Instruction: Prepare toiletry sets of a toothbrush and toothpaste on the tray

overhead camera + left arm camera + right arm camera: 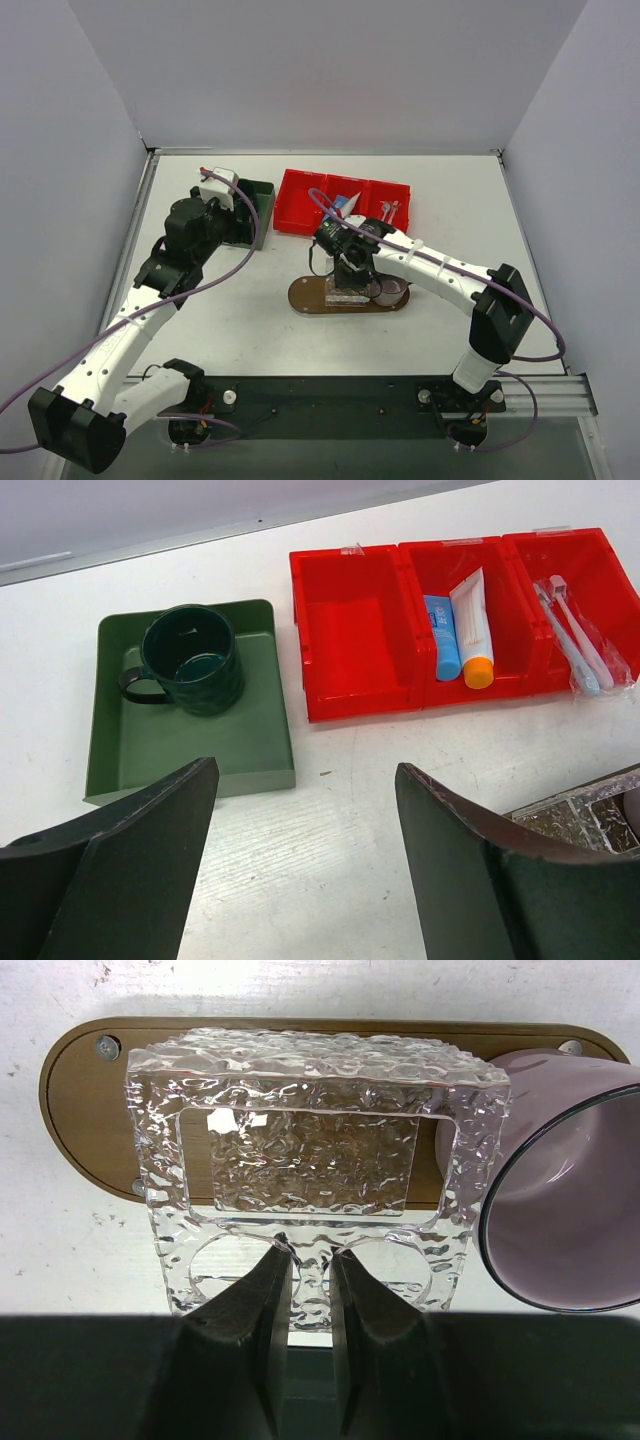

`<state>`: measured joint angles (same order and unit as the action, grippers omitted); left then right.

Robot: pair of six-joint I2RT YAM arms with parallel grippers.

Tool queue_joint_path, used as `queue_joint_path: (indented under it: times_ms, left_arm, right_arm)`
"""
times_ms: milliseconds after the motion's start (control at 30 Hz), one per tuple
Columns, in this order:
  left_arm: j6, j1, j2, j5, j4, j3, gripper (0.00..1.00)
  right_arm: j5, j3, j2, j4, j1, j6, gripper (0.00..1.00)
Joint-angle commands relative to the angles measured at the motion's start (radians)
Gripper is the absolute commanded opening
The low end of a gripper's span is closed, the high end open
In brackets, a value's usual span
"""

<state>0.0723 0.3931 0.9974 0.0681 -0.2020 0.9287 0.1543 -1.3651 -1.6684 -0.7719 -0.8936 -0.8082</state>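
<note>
Gripping the clear holder (310,1150) on the tray (305,296)

From above, the right hand (350,275) is seen low over the tray at mid-surface, with the pink mug (388,292) on the tray's right end. The left hand (222,185) is held by the green box (262,205), left of the red bin (300,215).

In the left wrist view, that hand's fingers are spread wide. The dark green mug (190,660) stands in the box. Two toothpaste tubes (441,638) lie in the bin's middle compartment, and wrapped toothbrushes (575,640) in its right one.

In the right wrist view, the holder's near edge is pinched between narrow fingers.
</note>
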Motion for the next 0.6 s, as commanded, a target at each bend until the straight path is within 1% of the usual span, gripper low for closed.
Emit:
queue_joint_path:
  times_ms: [0,567]
  left_arm:
    - [0.004,0.007,-0.006,0.007,0.016,0.013,0.82]
    - [0.001,0.013,-0.013,0.004,0.016,0.012,0.82]
  right_arm:
    - [0.037,0.014,0.002,-0.032,-0.010,-0.014,0.00]
    - [0.050,0.021,-0.011,-0.033,-0.018,-0.022,0.00]
